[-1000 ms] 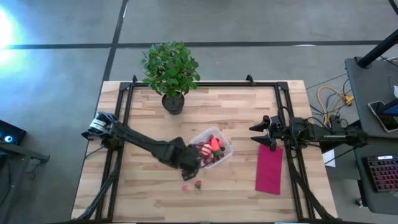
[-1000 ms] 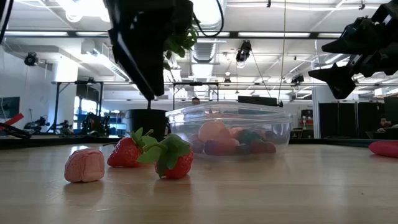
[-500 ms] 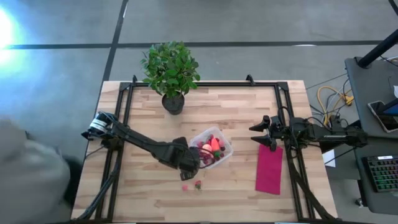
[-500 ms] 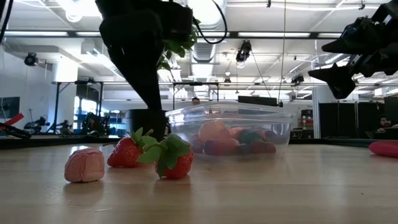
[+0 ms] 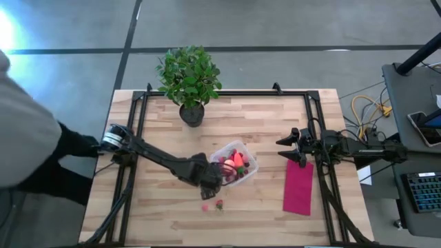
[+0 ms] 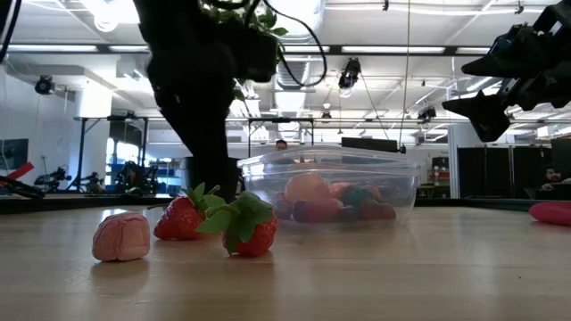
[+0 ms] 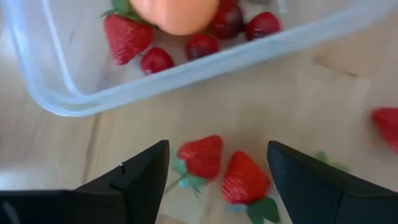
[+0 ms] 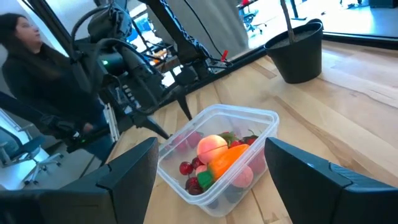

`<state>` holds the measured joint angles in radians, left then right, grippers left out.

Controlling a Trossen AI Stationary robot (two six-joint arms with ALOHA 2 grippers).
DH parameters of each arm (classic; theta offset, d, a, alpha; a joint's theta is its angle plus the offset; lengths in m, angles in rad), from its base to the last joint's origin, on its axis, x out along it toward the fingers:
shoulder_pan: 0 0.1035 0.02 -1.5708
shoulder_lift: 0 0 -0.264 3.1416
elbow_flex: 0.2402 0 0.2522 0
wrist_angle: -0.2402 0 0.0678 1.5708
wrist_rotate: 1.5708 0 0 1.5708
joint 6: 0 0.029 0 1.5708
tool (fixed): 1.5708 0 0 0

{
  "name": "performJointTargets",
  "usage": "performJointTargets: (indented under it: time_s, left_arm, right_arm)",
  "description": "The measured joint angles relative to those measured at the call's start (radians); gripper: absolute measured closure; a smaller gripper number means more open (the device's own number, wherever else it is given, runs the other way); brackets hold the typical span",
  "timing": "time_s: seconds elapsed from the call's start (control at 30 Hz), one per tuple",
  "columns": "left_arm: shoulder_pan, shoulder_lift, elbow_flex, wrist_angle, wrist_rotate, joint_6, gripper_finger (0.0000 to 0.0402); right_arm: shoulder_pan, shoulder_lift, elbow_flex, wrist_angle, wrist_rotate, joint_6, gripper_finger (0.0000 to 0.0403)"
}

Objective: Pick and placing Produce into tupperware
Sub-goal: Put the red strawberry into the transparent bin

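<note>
Three pieces of produce lie loose on the wooden desk (image 5: pixel 275 138) in the overhead view, just in front of the clear tupperware (image 5: pixel 234 165), which sits near the middle and already holds a heap of red, orange and pink fruit. From above, the left tool (image 5: pixel 210 184) hangs low at the tub's near left corner, right above the loose pieces; the right tool (image 5: pixel 288 150) waits well off at the right edge, over the top end of a flat magenta cloth (image 5: pixel 298 187), and a potted plant (image 5: pixel 189 77) stands at the back edge. Level with the desk top, a pale pink lump (image 6: pixel 121 236) and two strawberries (image 6: pixel 250 227) rest on the wood in front of the tub, with the dark left arm reaching down just behind them. Looking past the left arm's wrist, its tool (image 7: pixel 217 180) is spread wide and empty, the fingers (image 7: pixel 143 177) straddling two strawberries side by side, the tub wall just beyond. Past the right wrist, that tool (image 8: pixel 208 168) is also spread and holds nothing, facing the filled tub; a person shows in the room behind. By this reading the step is lining up to pick a strawberry, and next the left tool would need to drop lower, centre on one berry only, and pinch gently without nudging its neighbour.
</note>
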<state>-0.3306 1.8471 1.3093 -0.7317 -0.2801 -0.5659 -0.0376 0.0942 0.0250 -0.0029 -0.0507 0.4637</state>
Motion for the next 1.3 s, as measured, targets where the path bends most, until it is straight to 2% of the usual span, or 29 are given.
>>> performJointTargets:
  time_s: [0.5,0.93,1.13,1.3]
  left_arm:
    - [0.017,0.075,-0.005,-0.023,-0.009,-0.03,0.015]
    - [0.017,0.075,-0.007,-0.037,-0.009,-0.03,0.0237]
    - [0.018,0.075,-0.04,0.015,-0.003,-0.031,0.0254]
    - [0.018,0.073,-0.031,0.013,0.039,-0.031,0.0265]
  right_arm:
    - [0.0,0.0,0.0,0.0,0.0,0.0,0.0117]
    - [0.0,0.0,0.0,0.0,0.0,0.0,0.0117]
    - [0.0,0.0,0.0,0.0,0.0,0.0,0.0117]
    - [0.0,0.0,0.0,0.0,0.0,0.0,0.0117]
